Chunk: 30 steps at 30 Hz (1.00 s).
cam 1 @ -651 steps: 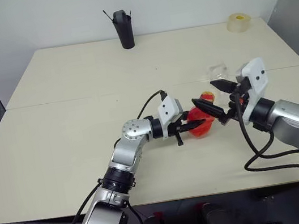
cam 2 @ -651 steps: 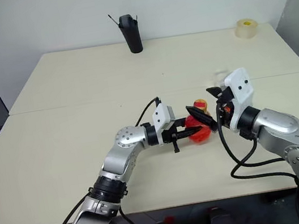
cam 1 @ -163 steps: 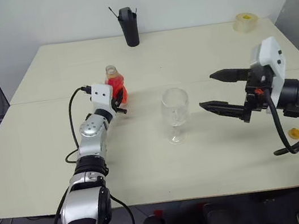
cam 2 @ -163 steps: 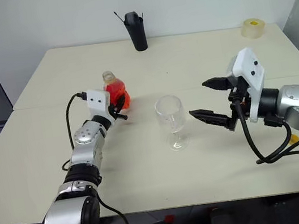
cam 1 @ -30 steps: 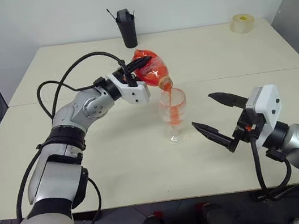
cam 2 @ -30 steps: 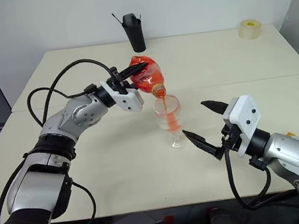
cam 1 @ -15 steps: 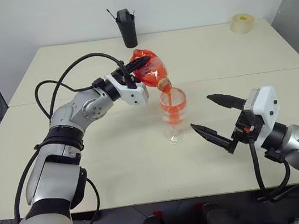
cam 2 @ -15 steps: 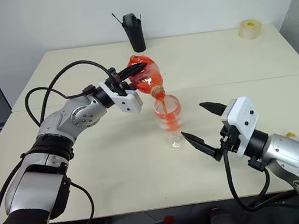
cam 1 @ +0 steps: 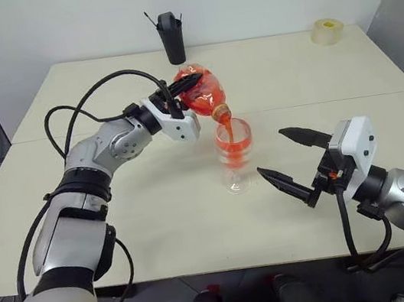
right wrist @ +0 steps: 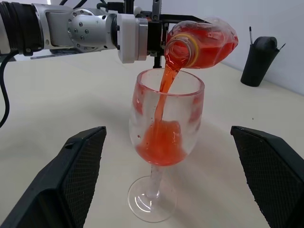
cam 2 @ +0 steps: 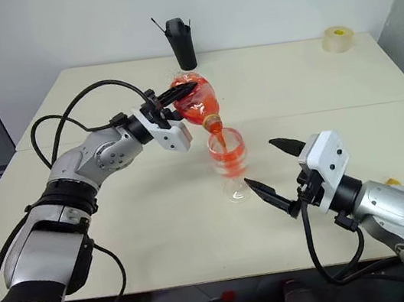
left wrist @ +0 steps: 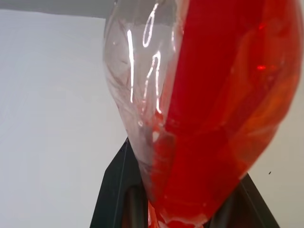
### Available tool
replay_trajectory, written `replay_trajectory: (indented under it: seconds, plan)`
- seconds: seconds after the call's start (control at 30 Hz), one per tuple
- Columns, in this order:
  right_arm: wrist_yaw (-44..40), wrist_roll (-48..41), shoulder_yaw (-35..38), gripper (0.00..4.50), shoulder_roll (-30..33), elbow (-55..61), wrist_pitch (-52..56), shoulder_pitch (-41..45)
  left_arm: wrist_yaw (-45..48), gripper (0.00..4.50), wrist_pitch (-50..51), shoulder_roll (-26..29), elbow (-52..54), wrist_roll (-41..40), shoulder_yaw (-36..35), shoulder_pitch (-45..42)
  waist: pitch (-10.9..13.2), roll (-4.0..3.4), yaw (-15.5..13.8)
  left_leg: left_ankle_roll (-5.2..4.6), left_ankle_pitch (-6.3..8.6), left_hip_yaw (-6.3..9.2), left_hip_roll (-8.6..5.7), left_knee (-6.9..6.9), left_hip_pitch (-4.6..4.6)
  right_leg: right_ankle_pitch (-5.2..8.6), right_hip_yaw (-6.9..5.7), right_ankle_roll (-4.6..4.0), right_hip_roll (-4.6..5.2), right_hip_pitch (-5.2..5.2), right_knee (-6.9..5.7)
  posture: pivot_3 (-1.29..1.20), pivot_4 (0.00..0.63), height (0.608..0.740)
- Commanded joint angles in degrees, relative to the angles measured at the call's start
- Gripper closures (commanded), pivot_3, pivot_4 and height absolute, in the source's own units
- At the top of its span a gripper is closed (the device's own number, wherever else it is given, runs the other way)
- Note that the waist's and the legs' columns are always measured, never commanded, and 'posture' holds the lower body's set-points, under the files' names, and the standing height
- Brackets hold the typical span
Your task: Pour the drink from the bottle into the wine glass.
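The left gripper (cam 1: 180, 89) is clamping its black fingers tight on the bulging body of the bottle (cam 1: 204, 95), holding it tipped with the open neck pointing down past the fingertips. A thin stream of the drink (right wrist: 161, 99) is running from that neck into the wine glass (cam 1: 234, 153), which is standing upright on the table (cam 1: 155, 197) just below and beyond the gripper; red liquid is pooling in the bowl. Off to the glass's other side, the right gripper (cam 1: 289, 160) is hovering above the table with its two fingers spread wide, holding nothing and touching nothing, the glass standing apart in front of its tips. Far behind the left gripper a black cup-like holder (cam 1: 171, 38) is standing near the table's back edge, and a roll of tape (cam 1: 326, 30) is lying at the far corner. Compared with a second ago, the bottle is tilted a little steeper, the red level in the bowl is higher, and the right gripper is unchanged
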<state>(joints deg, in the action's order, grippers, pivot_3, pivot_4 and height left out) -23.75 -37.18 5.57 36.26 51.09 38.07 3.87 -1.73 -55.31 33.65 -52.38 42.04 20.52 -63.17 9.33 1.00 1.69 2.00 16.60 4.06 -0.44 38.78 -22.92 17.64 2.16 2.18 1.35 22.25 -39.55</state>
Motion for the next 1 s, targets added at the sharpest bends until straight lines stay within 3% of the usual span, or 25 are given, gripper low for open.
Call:
replay_trajectory:
  seconds: [0.03, 1.0]
  plan:
    - [-0.46, -0.11, 0.92, 0.0, 0.43, 1.35, -1.1, 0.72, -1.9, 3.6, -0.26, 0.63, 1.58, -0.25, -0.39, -2.56, 0.0, 0.0, 0.01, 0.0, 0.0, 0.0, 0.0, 0.0, 0.0, 0.0, 0.0, 0.0, 0.0, 0.0, 0.0, 0.0, 0.15, 0.74]
    - [-0.47, -0.56, 1.31, 0.0, 0.64, 1.13, -0.69, 1.69, -3.52, 3.6, -0.21, 0.67, 1.51, 0.19, 0.23, -2.22, 0.0, 0.0, 0.02, 0.01, 0.0, -0.01, 0.0, 0.01, 0.01, 0.0, 0.0, 0.0, 0.0, 0.01, -0.03, 0.0, 0.15, 0.74]
